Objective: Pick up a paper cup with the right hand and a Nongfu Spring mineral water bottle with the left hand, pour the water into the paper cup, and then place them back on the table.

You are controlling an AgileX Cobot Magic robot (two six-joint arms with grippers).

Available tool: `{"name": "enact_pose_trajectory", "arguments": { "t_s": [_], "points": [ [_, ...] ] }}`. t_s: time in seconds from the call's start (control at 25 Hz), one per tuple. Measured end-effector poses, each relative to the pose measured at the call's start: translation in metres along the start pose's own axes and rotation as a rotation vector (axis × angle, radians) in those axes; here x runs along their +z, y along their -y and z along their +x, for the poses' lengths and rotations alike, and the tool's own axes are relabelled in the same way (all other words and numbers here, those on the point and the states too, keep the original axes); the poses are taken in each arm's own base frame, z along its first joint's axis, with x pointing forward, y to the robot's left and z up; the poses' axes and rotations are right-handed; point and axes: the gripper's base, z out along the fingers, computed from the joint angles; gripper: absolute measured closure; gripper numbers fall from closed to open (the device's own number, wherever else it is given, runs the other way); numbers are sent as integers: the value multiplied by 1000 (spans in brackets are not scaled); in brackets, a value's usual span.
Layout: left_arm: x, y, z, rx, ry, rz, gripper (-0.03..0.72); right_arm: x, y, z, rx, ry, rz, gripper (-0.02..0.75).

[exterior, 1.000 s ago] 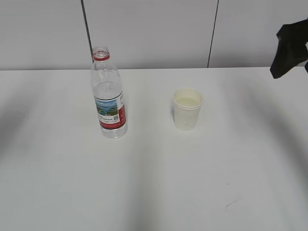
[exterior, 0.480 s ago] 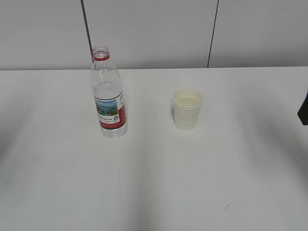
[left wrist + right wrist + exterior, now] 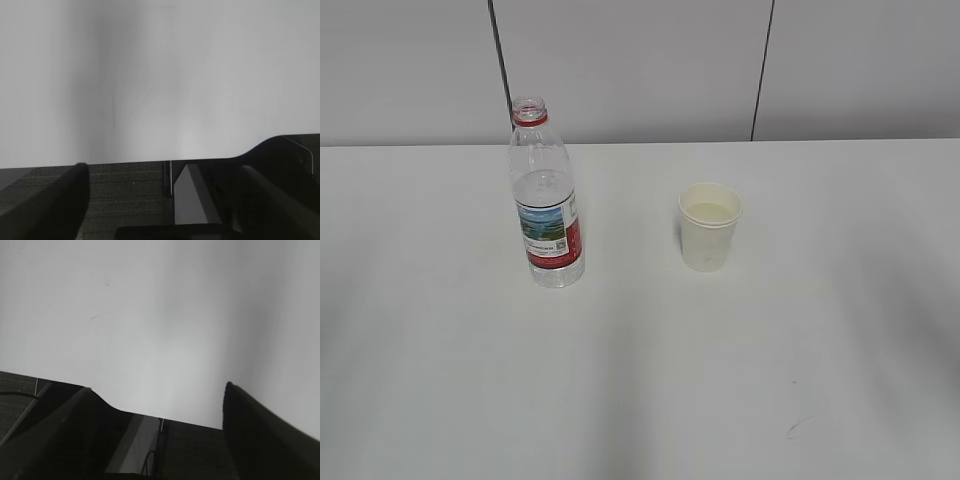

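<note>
Both grippers wide open, empty, left gripper (image 3: 160, 200), right gripper (image 3: 155, 435), bottle (image 3: 546, 200) and cup (image 3: 709, 226) well apart from them

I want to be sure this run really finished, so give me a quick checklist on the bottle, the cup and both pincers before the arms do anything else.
1. Nongfu Spring mineral water bottle upright on the table: ok.
2. Paper cup upright, apart from the bottle, to its right in the exterior view: ok.
3. Something pale shows inside the cup; whether it is water: cannot tell.
4. Spill around the cup or bottle: none visible, ok.
5. Left pincer open and empty, over the table's edge: ok.
6. Right pincer open and empty, also at the table's edge; neither arm shows in the exterior view: ok.
</note>
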Motion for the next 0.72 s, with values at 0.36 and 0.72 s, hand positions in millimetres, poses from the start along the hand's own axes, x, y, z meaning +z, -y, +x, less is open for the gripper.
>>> {"name": "enact_pose_trajectory", "arguments": {
  "t_s": [0.36, 0.72],
  "points": [
    [-13, 5, 37, -21, 183, 45, 159, 3, -3, 46, -4, 26, 2, 156],
    [-19, 5, 51, -26, 385, 45, 159, 9, -4, 82, -8, 113, 10, 156]
  ]
}}
